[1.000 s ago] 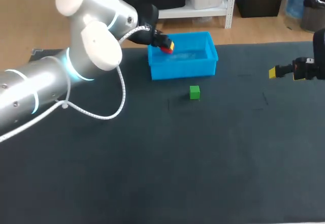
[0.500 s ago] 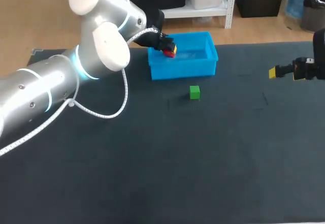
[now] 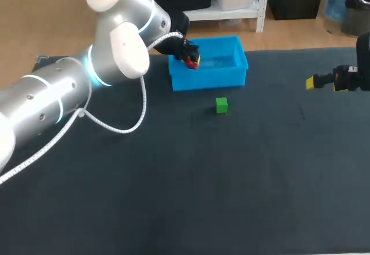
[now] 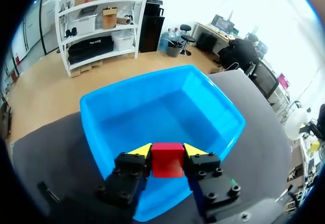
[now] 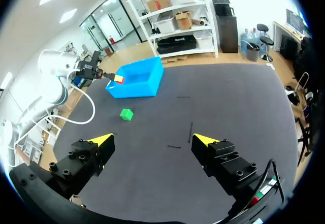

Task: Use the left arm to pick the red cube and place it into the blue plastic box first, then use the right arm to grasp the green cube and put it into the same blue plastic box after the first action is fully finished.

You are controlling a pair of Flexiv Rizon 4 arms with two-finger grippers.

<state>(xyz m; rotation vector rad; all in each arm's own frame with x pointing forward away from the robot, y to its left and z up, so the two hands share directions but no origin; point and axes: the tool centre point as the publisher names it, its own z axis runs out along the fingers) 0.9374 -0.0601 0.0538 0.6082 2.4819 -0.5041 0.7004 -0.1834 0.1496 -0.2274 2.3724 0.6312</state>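
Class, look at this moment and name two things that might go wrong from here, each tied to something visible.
1. The left gripper holds the red cube close to one wall of the blue plastic box; released here, it might clip the rim and bounce out.
2. The green cube lies just in front of the box; if the open right gripper starts early, the arms might clash.

Flat table (image 3: 231, 180) covered with a dark, matte, blue-black sheet. Short, thin, dark line marks lie on the sheet: a few towards the right side, one (image 3: 192, 119) near the middle. Two of the marks are close to each other.
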